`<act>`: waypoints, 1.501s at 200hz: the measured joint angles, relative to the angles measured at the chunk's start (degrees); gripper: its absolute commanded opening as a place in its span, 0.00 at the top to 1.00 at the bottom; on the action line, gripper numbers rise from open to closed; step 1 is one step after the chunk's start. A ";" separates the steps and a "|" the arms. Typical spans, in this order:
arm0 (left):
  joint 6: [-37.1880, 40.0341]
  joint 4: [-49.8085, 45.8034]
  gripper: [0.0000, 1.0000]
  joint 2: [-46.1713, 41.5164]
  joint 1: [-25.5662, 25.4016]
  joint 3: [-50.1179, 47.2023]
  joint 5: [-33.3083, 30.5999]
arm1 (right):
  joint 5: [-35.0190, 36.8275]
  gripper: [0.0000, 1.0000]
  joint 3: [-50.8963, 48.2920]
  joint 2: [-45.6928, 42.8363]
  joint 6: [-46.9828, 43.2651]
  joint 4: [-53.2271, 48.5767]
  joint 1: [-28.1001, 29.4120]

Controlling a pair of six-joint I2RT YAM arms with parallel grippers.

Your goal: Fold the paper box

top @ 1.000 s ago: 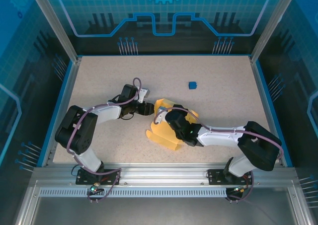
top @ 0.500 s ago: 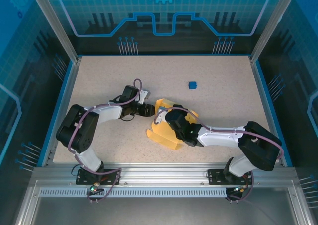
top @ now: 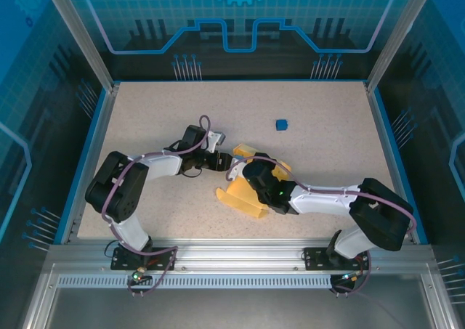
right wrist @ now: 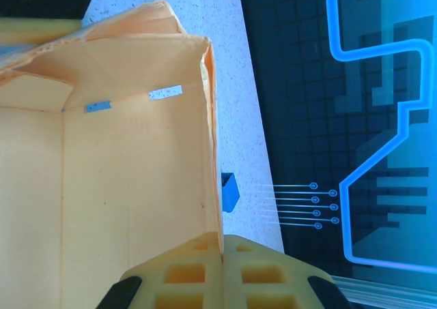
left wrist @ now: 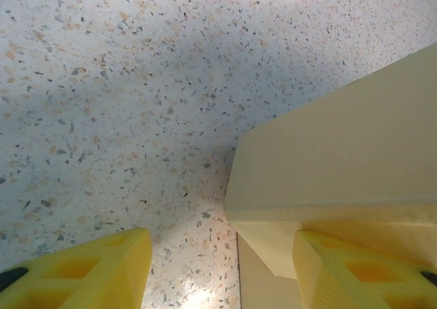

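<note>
Fold half done: the pale yellow thin-card paper box [top: 241, 195] is sitting mid-worktop [top: 327, 111], some walls standing and the flaps not yet closed. The right gripper [right wrist: 222, 244] is pinching one wall's edge. The left gripper [left wrist: 222, 261], fingers apart, is hovering at a neighbouring panel's corner.

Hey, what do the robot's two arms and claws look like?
The left arm and right arm have white links, bulky black joints and purple cables running along them. The left claw and right claw have yellow plastic fingers with hollow cells.
</note>
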 measured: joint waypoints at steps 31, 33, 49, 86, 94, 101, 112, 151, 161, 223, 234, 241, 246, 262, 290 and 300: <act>0.07 0.17 0.40 0.00 0.00 0.00 0.90 | -0.09 1.00 0.00 -0.20 0.37 -0.09 -0.24; 0.07 0.17 0.40 0.00 0.00 0.00 0.96 | -0.13 1.00 0.00 -0.22 0.39 -0.11 -0.24; 0.07 0.17 0.39 0.00 0.00 0.00 1.81 | -0.28 1.00 0.00 -0.48 0.79 -0.42 -0.24; 0.07 0.11 0.39 0.00 0.00 0.17 3.96 | -0.48 1.00 0.00 -1.05 1.42 -0.87 -0.26; 0.04 -0.17 0.39 0.00 0.00 0.37 4.44 | -0.63 1.00 0.00 -1.16 1.51 -0.96 -0.26; 0.04 -0.28 0.39 0.00 0.07 0.55 4.87 | -0.72 1.00 0.00 -1.27 1.64 -1.03 -0.28; 0.00 -0.37 0.39 0.00 0.37 0.94 5.44 | -0.92 1.00 0.00 -1.49 1.81 -1.16 -0.37; -1.40 -0.68 0.38 -0.13 2.23 1.68 7.17 | -1.88 1.00 0.00 -1.73 2.95 -1.90 -0.74; -1.44 -0.87 0.38 -0.22 2.32 1.68 7.21 | -2.23 1.00 0.00 -1.79 3.28 -2.27 -0.79; -4.55 -3.30 0.38 -5.22 2.40 -2.86 -5.20 | -3.50 1.00 0.00 -2.58 5.66 -5.05 -1.33; -5.44 -3.34 0.38 -7.15 2.38 -5.03 -8.11 | -3.50 1.00 0.00 -2.75 6.01 -5.18 -1.53; -5.88 -3.45 0.38 -8.41 2.38 -6.32 -9.55 | -3.50 1.00 0.00 -2.78 6.08 -5.22 -1.66; -6.01 -3.52 0.38 -9.46 2.40 -7.32 -10.49 | -3.50 1.00 0.00 -2.78 6.19 -5.25 -1.68; -6.47 -3.32 0.38 -12.59 2.43 -10.27 -11.80 | -3.50 1.00 0.00 -2.78 6.38 -5.62 -1.81; -6.54 -1.62 0.36 -16.96 0.92 -15.10 -11.89 | -3.52 1.00 0.02 -2.99 7.02 -6.25 -1.99; -5.95 -1.14 0.35 -17.31 -0.81 -15.89 -11.93 | -3.69 1.00 0.02 -3.28 7.30 -6.56 -2.12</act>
